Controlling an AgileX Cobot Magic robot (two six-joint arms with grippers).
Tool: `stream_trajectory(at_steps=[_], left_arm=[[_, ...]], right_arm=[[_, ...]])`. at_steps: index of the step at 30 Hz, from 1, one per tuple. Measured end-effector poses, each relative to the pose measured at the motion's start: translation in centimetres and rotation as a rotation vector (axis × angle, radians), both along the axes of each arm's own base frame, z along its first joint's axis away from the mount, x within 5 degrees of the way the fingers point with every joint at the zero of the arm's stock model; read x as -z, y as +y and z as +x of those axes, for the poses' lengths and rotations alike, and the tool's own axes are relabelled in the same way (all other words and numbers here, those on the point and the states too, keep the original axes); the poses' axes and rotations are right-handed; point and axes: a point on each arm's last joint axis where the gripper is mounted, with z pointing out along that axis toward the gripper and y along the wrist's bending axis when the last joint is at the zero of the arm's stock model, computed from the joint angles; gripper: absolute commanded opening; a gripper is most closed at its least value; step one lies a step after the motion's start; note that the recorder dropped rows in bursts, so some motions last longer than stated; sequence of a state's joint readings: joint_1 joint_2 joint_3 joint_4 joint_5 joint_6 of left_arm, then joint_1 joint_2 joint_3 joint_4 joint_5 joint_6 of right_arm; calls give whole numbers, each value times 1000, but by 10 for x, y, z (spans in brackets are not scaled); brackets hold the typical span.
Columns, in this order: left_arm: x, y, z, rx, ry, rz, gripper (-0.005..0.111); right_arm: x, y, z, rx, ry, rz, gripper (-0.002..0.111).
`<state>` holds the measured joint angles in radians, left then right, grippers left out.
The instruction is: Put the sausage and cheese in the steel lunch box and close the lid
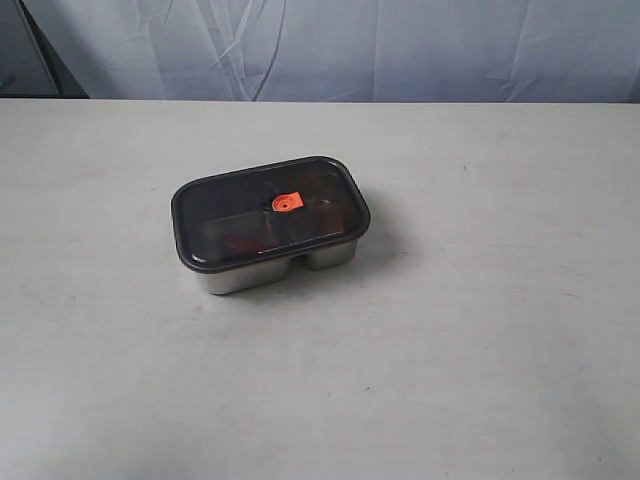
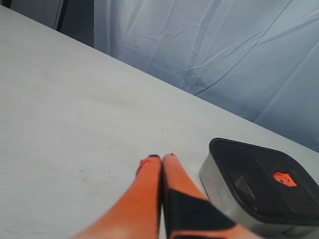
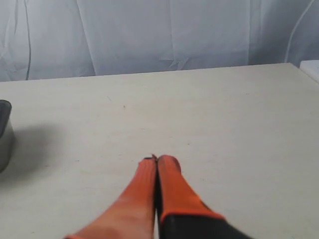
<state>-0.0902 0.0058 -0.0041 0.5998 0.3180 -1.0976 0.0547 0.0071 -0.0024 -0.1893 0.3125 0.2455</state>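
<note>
The steel lunch box point(image 1: 240, 277) sits on the table point(image 1: 480, 350) with the dark lid point(image 1: 250, 210) seated on it, near the left gripper point(image 2: 162, 157) and well apart from the right gripper point(image 3: 157, 159). Both grippers are clenched on nothing. Through the lid only a dim reddish patch point(image 1: 238, 243) shows in the left compartment; the cheese cannot be made out.

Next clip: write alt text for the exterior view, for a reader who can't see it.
A shiny steel rectangular lunch box sits on a pale table, closed by a dark translucent lid with a small orange tab at its centre. A wrinkled white cloth backdrop hangs behind.
</note>
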Motion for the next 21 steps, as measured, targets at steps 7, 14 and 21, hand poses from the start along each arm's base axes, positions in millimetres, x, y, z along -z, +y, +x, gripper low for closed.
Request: stream_trajectory(at_steps=[7, 14, 21], left_arm=[[0, 0, 0, 0, 0, 0, 0], [0, 0, 0, 0, 0, 0, 0], [0, 0, 0, 0, 0, 0, 0]], right_arm=[[1, -1, 0, 1, 7, -23, -1], [4, -1, -1, 10, 49, -24, -1], [4, -1, -1, 8, 49, -13, -1]])
